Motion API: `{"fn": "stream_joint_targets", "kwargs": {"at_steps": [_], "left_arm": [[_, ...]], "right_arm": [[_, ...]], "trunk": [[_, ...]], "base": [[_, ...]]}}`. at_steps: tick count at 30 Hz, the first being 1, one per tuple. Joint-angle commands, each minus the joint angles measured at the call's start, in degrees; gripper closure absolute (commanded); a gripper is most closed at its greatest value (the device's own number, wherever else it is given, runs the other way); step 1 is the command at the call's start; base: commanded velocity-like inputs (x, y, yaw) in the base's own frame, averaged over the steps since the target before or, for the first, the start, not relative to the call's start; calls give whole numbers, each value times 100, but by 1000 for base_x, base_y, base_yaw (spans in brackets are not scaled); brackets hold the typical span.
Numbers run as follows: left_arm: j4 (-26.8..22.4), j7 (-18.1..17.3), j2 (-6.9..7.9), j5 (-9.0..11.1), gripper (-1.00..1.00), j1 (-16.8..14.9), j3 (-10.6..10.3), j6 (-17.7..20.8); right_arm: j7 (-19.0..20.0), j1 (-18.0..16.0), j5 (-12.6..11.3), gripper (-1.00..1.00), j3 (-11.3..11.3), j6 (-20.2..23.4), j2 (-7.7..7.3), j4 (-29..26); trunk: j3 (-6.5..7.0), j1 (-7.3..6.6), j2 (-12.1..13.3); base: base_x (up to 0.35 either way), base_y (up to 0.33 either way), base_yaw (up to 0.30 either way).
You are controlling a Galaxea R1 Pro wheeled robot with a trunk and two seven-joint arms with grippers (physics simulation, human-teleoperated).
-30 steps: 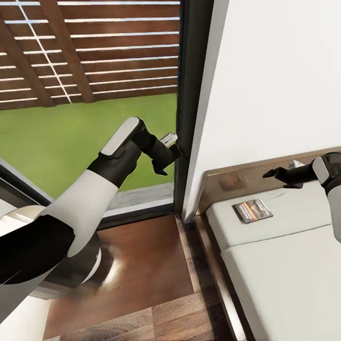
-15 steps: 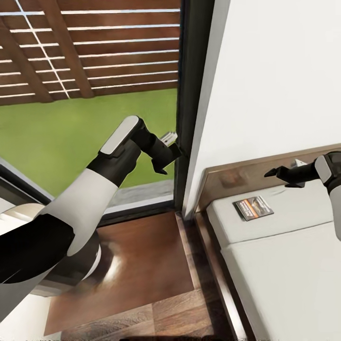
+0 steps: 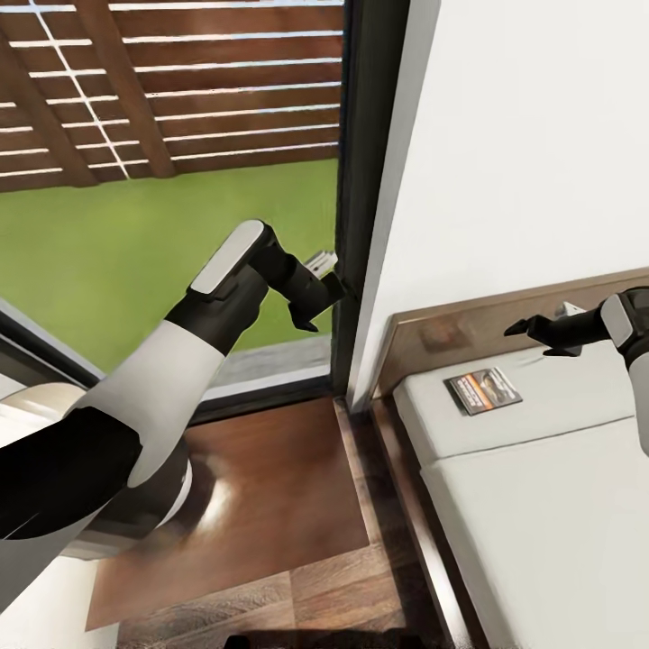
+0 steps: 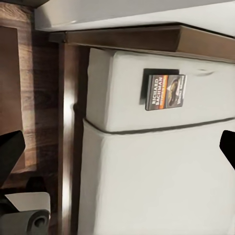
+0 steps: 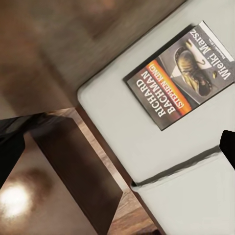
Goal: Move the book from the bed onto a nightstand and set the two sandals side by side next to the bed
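Note:
The book point(image 3: 482, 389) lies flat on the pale mattress of the bed point(image 3: 541, 514), close to the wooden headboard point(image 3: 451, 335) and the bed's near corner. Its dark cover reads "RICHARD BACHMAN" point(image 5: 180, 73) and it also shows from above point(image 4: 165, 91). My right gripper point(image 3: 529, 336) hovers open above the mattress, just right of the book and apart from it, with nothing between its fingers point(image 5: 117, 147). My left gripper point(image 3: 323, 306) is raised in front of the window frame, open and empty point(image 4: 117, 152). The sandals are out of view, but the nightstand is in view left of the bed.
A tall dark-framed glass opening point(image 3: 356, 180) stands left of the white wall point(image 3: 523, 153), with grass and a slatted wooden fence outside. Wood-plank floor point(image 3: 270, 505) runs between the window and the bed's dark frame point(image 3: 406, 505).
The whole picture has shifted slightly upward, so the camera moved. Both arms hold nearly the same pose and the book lies where it was.

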Motion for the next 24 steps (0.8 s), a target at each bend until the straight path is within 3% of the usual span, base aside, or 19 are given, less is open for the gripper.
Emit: {"fn": "stream_joint_targets", "kwargs": {"at_steps": [1,24], "left_arm": [[-2,37,0,21,-100,-6,-3,42],[-11,25,9,-4,-100,2,-12,70]], "right_arm": [[29,-7,47,-100,-40,24,3,-3],[36,-10,44,-100,-42,27,-1,-3]], "trunk": [[-15,1,-5],[-228,1,-5]], "base": [[0,0,0],[0,0,0]]}}
